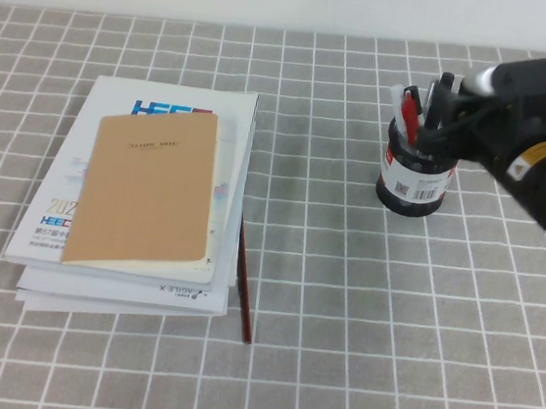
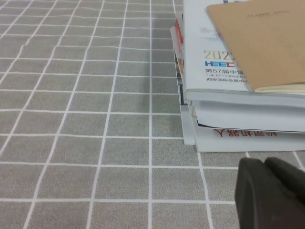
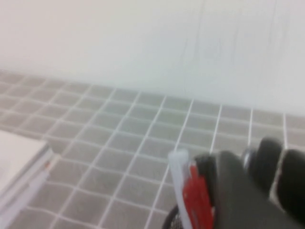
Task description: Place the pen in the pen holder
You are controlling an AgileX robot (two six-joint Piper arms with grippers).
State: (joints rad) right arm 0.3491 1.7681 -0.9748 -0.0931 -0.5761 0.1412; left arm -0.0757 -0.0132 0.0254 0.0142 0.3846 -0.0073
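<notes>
We see right gripper (image 1: 449, 104) directly above pen holder (image 1: 414, 181), pen (image 1: 433, 102) near-upright, apparently already in cup among red-capped pens (image 1: 409, 111); grip state: cannot tell. Left gripper (image 2: 271, 191) (parked by book stack (image 1: 145, 200)): fingers together, holding nothing.

Office desk, stacked books (image 1: 134, 208), pen holder (image 1: 415, 176)

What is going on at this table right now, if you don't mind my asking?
The robot's right tool is at the top of the black mesh pen holder on the right of the table, drawing away after letting the pen go in among the red-capped pens already standing there. The left tool is parked low beside the stack of books on the left, out of the overhead view. A dark-red pencil lies along the stack's right edge.
</notes>
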